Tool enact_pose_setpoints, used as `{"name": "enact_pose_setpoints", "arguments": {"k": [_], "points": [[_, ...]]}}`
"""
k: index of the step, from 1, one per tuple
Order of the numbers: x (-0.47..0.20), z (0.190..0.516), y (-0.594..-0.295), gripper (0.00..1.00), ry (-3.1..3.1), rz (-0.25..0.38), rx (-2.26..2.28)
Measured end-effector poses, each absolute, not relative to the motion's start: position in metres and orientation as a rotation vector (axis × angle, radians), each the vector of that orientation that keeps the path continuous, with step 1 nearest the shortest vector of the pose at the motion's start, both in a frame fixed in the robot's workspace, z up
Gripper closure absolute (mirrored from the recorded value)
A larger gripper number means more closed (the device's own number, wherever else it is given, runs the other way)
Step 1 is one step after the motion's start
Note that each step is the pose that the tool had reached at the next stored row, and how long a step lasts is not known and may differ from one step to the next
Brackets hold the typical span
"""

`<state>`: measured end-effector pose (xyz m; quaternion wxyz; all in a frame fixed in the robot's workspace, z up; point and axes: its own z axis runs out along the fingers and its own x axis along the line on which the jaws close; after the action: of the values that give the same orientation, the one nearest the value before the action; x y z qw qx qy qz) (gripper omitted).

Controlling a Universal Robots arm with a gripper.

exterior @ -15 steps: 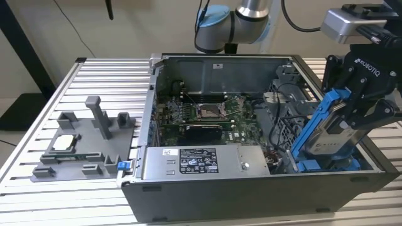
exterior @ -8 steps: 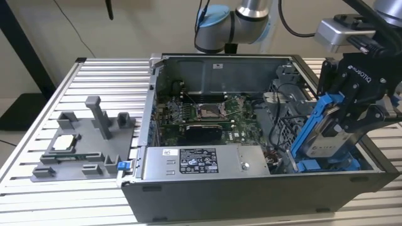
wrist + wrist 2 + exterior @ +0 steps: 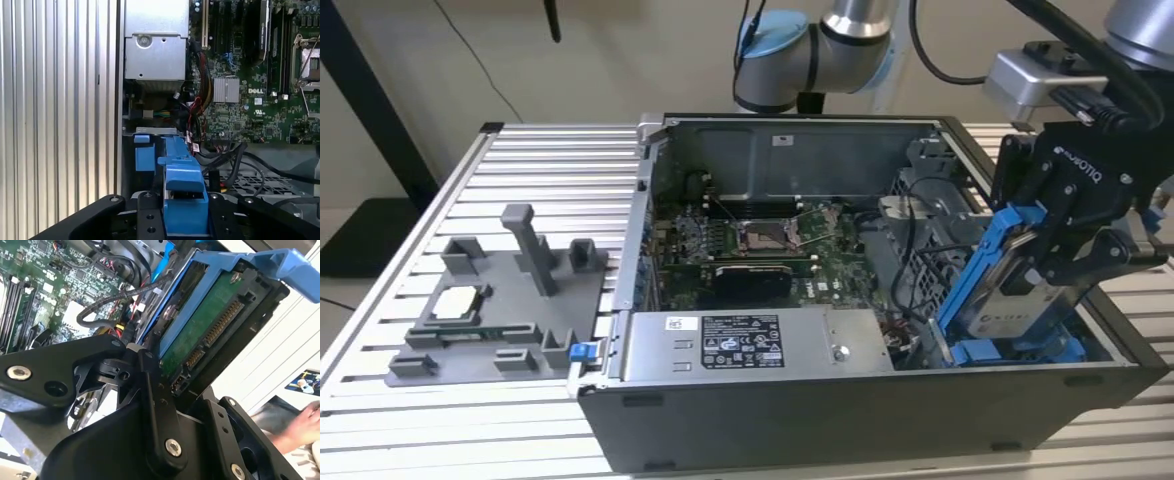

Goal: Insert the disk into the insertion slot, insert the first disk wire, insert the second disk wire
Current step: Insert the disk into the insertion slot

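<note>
My gripper (image 3: 1070, 255) is shut on the disk (image 3: 1017, 292), a silver drive clipped in a bright blue carrier (image 3: 983, 262). It holds the disk tilted, lower end down, over the open computer case's near corner at the exterior view's right. Below that end sits the insertion slot (image 3: 1014, 351) with blue tabs. In the second wrist view the gripper (image 3: 200, 357) clamps the disk (image 3: 210, 322), whose green board and connector show. The first wrist view looks along the blue carrier (image 3: 182, 185) toward the slot's blue tab (image 3: 144, 154). Loose black and red cables (image 3: 231, 156) lie beside the bay.
The grey labelled power-supply box (image 3: 747, 345) lies along the case's near wall, with the motherboard (image 3: 761, 240) behind it. A grey fixture (image 3: 494, 300) stands on the ribbed table (image 3: 400, 400) at the exterior view's left. A person's hand (image 3: 305, 425) shows beyond the case.
</note>
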<state>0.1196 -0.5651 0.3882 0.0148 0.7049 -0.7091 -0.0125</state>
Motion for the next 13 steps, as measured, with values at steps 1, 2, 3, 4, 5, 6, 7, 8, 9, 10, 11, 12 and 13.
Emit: {"name": "enact_pose_setpoints", "arguments": {"k": [1,2,3,4,5,6,7,8,9,10,11,12,13], "points": [[0.1196,0.3881,-0.5651,1.00,-2.207,-0.039,2.194],[0.1196,0.3880,-0.5651,1.00,-2.207,-0.039,2.194],[0.1196,0.3879,-0.5651,1.00,-2.207,-0.039,2.194],[0.1196,0.3878,-0.5651,1.00,-2.207,-0.039,2.194],[0.1196,0.3877,-0.5650,1.00,-2.207,-0.039,2.194],[0.1197,0.3875,-0.5650,1.00,-2.207,-0.039,2.194],[0.1197,0.3875,-0.5650,0.00,-2.207,-0.039,2.194],[0.1197,0.3875,-0.5650,0.00,-2.207,-0.039,2.194],[0.1197,0.3874,-0.5650,0.00,-2.207,-0.039,2.194],[0.1197,0.3874,-0.5651,0.00,-2.207,-0.039,2.194],[0.1197,0.3878,-0.5651,0.00,-2.207,-0.039,2.194],[0.1197,0.3882,-0.5651,0.00,-2.207,-0.039,2.194],[0.1197,0.3887,-0.5649,0.00,-2.207,-0.039,2.194]]}}
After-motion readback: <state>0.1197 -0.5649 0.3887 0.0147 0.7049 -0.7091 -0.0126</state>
